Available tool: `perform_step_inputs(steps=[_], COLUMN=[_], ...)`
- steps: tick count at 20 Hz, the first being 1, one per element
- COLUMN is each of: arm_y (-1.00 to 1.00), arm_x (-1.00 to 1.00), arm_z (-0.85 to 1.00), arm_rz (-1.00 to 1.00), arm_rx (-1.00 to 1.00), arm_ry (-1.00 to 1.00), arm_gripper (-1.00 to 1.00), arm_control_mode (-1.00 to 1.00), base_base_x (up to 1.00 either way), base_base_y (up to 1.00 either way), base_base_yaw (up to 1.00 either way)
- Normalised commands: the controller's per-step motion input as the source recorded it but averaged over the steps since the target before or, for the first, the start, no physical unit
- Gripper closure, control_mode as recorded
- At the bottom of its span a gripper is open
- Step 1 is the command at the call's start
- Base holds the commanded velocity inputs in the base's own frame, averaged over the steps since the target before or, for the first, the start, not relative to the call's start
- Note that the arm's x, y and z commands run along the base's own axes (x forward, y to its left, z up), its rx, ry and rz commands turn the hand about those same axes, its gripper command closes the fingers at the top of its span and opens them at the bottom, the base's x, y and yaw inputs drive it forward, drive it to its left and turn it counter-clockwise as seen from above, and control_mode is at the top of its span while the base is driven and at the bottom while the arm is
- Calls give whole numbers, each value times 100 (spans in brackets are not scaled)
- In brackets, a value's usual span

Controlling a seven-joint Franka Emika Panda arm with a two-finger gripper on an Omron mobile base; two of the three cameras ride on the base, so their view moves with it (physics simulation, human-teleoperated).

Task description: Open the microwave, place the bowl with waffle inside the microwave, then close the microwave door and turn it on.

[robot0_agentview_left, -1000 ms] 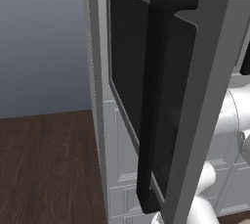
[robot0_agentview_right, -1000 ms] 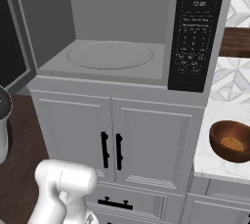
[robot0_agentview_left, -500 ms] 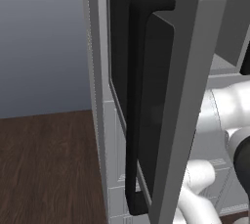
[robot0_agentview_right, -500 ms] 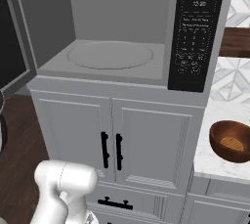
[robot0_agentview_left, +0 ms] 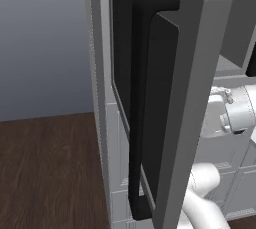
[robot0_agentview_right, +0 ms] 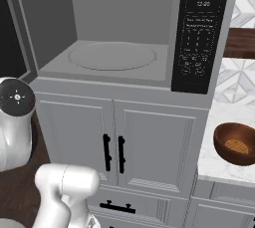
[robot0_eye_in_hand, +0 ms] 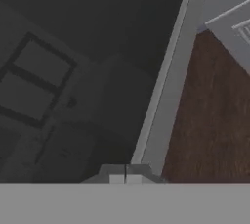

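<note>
The microwave stands open, its grey cavity and round turntable bare. The microwave door is swung out wide to the left, its black bar handle facing the left base camera. In the hand view my gripper is shut with nothing in it, close against the door's dark glass and grey frame. The bowl, brown with a waffle inside, sits on the counter to the microwave's right, far from the gripper.
The dark control panel runs down the microwave's right side. Grey cabinet doors with black handles are below it. My white arm reaches behind the open door. Dark wood floor lies to the left.
The door has swung a little further open. My arm has shifted behind it, and a round white joint has come into the left of the right base view.
</note>
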Motion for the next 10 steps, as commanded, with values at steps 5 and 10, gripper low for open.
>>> perform_step_inputs(steps=[5, 10], arm_y=[-100, -100], arm_x=[0, 0], arm_z=[0, -18], arm_rz=[-43, -45], arm_rx=[0, 0], arm_ry=[54, 22], arm_gripper=[100, 100], arm_control_mode=[-100, -100], base_base_x=[0, 0], base_base_y=[0, 0], base_base_yaw=[0, 0])
